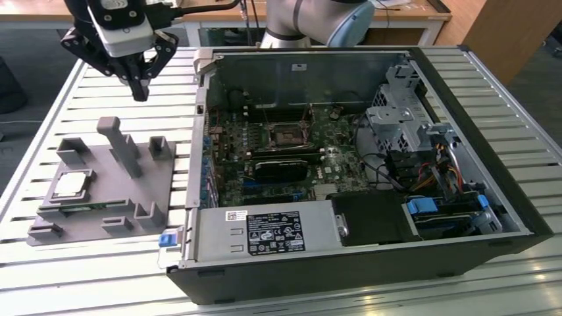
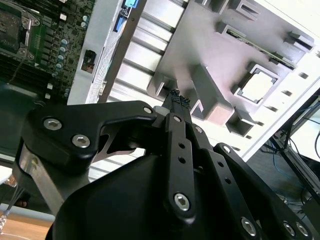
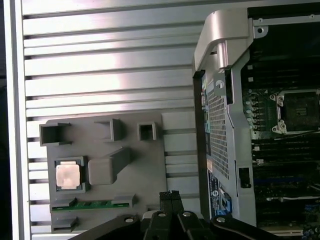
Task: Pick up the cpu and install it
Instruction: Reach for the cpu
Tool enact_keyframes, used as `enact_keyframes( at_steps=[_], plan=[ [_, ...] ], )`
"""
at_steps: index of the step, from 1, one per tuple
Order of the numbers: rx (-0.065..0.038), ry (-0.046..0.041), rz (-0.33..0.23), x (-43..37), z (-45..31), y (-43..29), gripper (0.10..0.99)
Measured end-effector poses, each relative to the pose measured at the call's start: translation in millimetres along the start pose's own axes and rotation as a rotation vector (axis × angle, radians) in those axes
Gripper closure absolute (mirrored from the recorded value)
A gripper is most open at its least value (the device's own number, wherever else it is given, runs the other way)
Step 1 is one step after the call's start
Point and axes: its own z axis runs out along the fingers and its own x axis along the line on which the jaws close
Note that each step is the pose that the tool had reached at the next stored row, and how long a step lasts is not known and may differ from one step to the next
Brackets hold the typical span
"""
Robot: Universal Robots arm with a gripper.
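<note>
- Over the slatted desk (image 1: 131,276), at the exterior view's upper left, the hand (image 1: 139,94) hung in the air beyond the far edge of the grey fixture (image 1: 105,191), touching nothing.
- Hand state: clenched and empty. The fingers (image 3: 165,200) met at a point with nothing between them, and both wrist views showed the same.
- The cpu (image 1: 71,185) lay flat in its square pocket on the fixture, metal top up, to the exterior view's left of the tall post (image 1: 118,145). It was well apart from the hand, no contact.
- A green memory stick (image 1: 88,207) sat in a slot of the same fixture, just beside the cpu pocket.
- The socket (image 1: 285,135), on the board inside the open computer case (image 1: 307,283), showed a dark middle with no silver chip in it.
- Step in hand, my read: approach for the pickup. Nothing was grasped and the install had not begun.
- In the first wrist view the fingertips lined up near the fixture's case-side edge, not over the cpu.
- What the pickup called for, as I judged it:
  - fingers spread wider than the cpu before any descent
  - hand centred over the pocket and squared to the chip's edges
  - a straight drop, since the post and pocket walls left little room and a skewed approach could clip either
  - a light grip on the rim, as the chip is thin and flat and could tilt or slip
</note>
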Motion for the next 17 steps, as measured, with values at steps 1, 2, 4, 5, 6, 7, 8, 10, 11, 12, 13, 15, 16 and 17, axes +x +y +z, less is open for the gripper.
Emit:
enact_keyframes(
  at_steps=[1, 2, 4, 5, 6, 7, 8, 10, 11, 12, 13, 15, 16, 17],
  plan=[
    [0.0, 0.0005, 0.0, 0.3, 0.1, 0.0, 0.98],
    [0.0, 0.0009, 0.0, 0.7, 0.3, 0.0, 0.98],
    [0.0, 0.0021, 0.0, 1.3, 0.5, -0.1, 0.98],
    [0.0, 0.0025, 0.0, 1.6, 0.6, -0.1, 0.98],
    [0.0, 0.003, 0.0, 2.0, 0.7, -0.2, 0.98],
    [0.0, 0.0035, 0.0, 2.3, 0.9, -0.2, 0.98],
    [0.0, 0.004, 0.0, 2.6, 1.0, -0.2, 0.98],
    [0.0, 0.005, 0.0, 3.3, 1.2, -0.3, 0.98],
    [0.0, 0.0056, 0.0, 3.6, 1.4, -0.3, 0.98],
    [0.0, 0.0061, 0.0, 3.9, 1.6, -0.4, 0.98],
    [0.001, 0.0066, 0.0, 4.2, 1.7, -0.4, 0.98],
    [0.001, 0.0077, 0.0, 4.9, 1.9, -0.5, 0.98],
    [0.001, 0.0082, 0.0, 5.2, 2.1, -0.5, 0.98],
    [0.001, 0.0088, 0.0, 5.6, 2.2, -0.5, 0.98]
  ],
)
